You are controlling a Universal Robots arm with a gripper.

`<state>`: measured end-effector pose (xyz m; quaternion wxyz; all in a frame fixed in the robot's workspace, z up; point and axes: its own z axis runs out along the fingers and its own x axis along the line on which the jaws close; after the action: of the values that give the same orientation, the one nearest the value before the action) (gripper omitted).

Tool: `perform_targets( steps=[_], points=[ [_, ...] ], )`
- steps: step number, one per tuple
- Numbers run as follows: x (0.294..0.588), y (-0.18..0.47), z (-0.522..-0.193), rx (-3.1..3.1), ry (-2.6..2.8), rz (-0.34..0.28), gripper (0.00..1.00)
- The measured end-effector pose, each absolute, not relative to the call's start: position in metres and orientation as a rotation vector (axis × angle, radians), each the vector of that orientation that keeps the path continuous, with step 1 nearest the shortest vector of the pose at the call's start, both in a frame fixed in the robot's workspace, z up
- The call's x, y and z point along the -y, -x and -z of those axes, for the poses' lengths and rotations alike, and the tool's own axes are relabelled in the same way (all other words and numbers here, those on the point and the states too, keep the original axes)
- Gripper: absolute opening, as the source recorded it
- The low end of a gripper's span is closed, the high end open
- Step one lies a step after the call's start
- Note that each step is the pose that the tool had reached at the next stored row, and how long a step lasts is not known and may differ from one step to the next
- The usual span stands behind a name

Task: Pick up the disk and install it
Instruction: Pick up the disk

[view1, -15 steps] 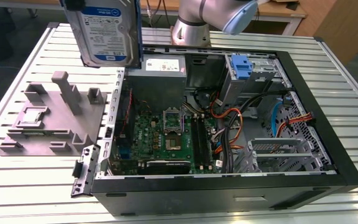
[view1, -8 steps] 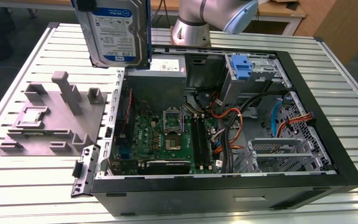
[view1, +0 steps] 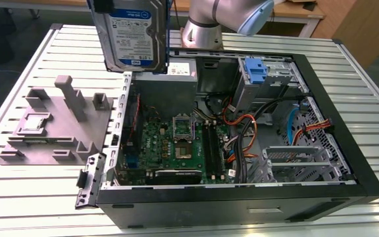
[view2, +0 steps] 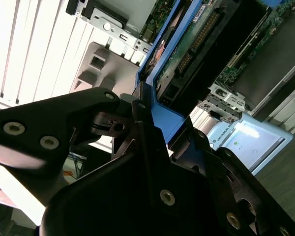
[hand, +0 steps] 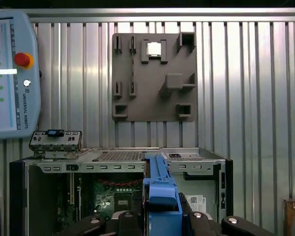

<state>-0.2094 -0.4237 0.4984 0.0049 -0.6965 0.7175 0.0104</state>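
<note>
Gripper is closed onto the disk, jaws narrowed to the width of its blue frame. In the second wrist view the black fingers press the blue edge from both sides with no gap. Disk hangs upright in the air with its label facing the exterior camera. It is above the back corner of the open computer case, on the exterior view's left, and touches nothing below. In the first wrist view the disk shows edge-on, a blue strip over the case opening. Inside the case are the motherboard, an empty metal drive cage and a blue latch piece. A grey fixture plate lies on the slatted table beside the case. A teach pendant lies on the table too.
</note>
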Motion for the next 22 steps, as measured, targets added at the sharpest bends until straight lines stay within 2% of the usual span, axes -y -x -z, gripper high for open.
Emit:
perform_targets(
  steps=[13, 22],
  points=[
    [0.437, 0.193, -0.497, -2.247, 2.181, -0.033, 0.36],
    [0.438, 0.154, -0.496, -2.247, 2.181, -0.033, 0.36]
  ],
)
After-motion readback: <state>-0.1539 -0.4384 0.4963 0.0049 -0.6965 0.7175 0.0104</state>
